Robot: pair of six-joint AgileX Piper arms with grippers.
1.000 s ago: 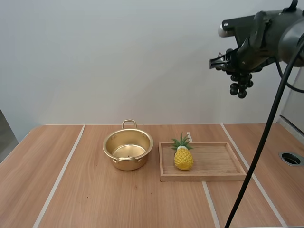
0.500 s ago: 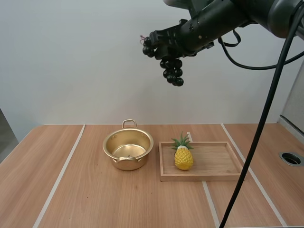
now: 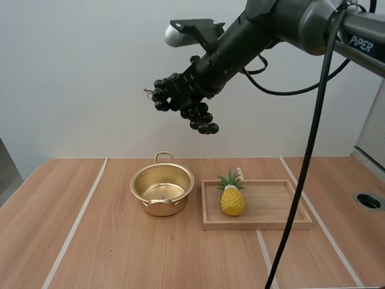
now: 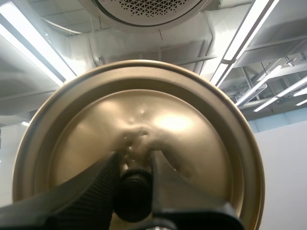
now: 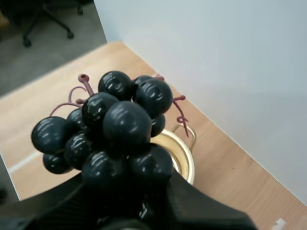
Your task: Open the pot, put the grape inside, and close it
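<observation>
Left gripper (image 4: 135,165): clamped on the black knob (image 4: 132,191) of the lid (image 4: 192,139), so the lid is off the pot.

Pot (image 3: 162,189): open and empty, on the bench (image 3: 108,241), left of centre in the lower half of the high view.

Grapes (image 3: 184,106): clamped in my right gripper (image 5: 136,203), upper centre of the high view. The bunch's long axis slants down to the right.

Key relation: the pot lies well below the bunch and slightly left of it. The right wrist view has its rim just behind the grapes.

Judgement: descend with a small leftward trim, then release.

Right of pot: wooden tray (image 3: 258,225) carrying a pineapple (image 3: 231,201), not touching the pot.
</observation>
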